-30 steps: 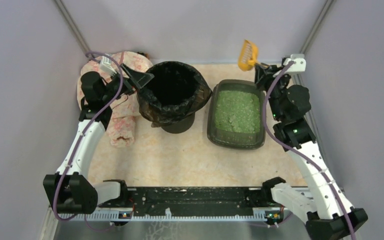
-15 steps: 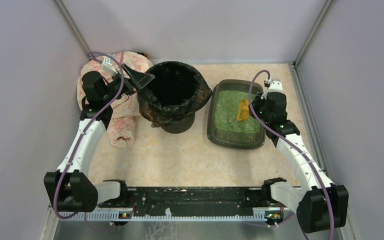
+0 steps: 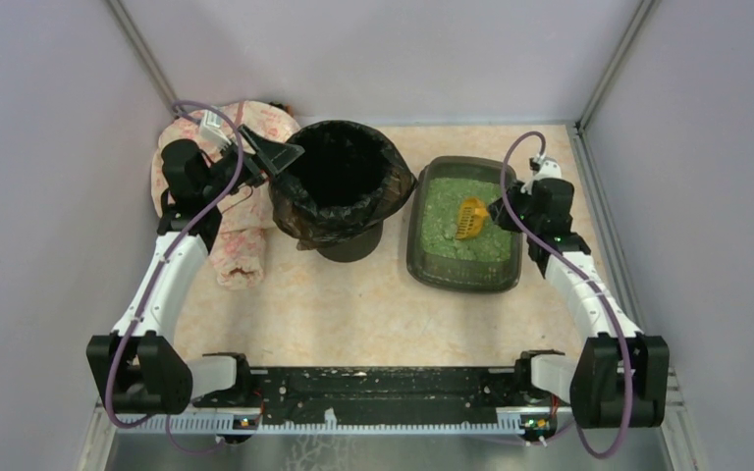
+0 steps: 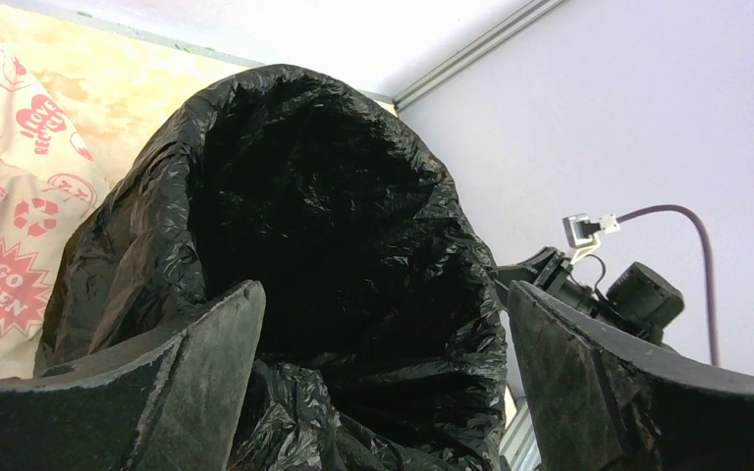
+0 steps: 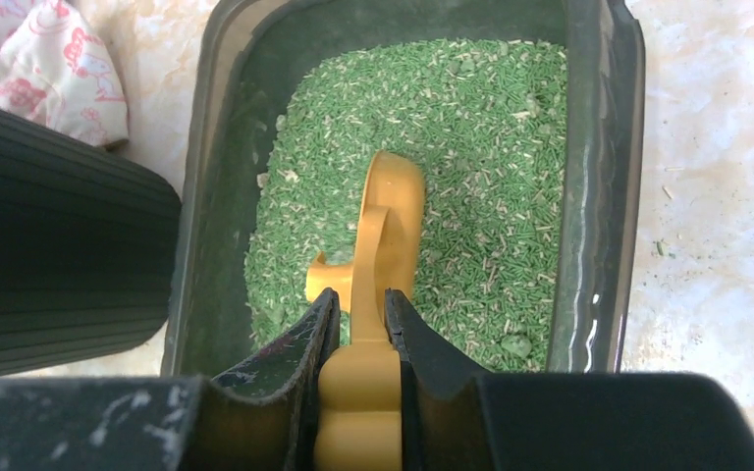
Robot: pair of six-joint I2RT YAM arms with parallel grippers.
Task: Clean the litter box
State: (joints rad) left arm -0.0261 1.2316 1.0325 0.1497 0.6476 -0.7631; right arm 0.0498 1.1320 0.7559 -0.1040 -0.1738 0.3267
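Note:
The litter box [image 3: 463, 284] is a dark grey-green tray of green granules, right of the bin. My right gripper [image 3: 496, 211] is shut on the handle of the yellow slotted scoop [image 3: 470, 218]. The scoop's head rests in the granules near the tray's middle. In the right wrist view the gripper [image 5: 361, 294] clamps the scoop [image 5: 385, 231] over the tray [image 5: 589, 177]. My left gripper [image 3: 273, 157] is open at the left rim of the black-bagged bin [image 3: 339, 182]. In the left wrist view its jaws [image 4: 383, 294] stand wide apart around the bag's edge [image 4: 324, 196].
A pink-and-white printed bag [image 3: 241, 245] lies left of the bin, under my left arm. It also shows in the left wrist view [image 4: 10, 245] and the right wrist view [image 5: 49, 59]. Grey walls close in the back and both sides.
My right arm has brought the scoop down from high at the back right into the litter box, then shifted it slightly left. The left arm has not moved.

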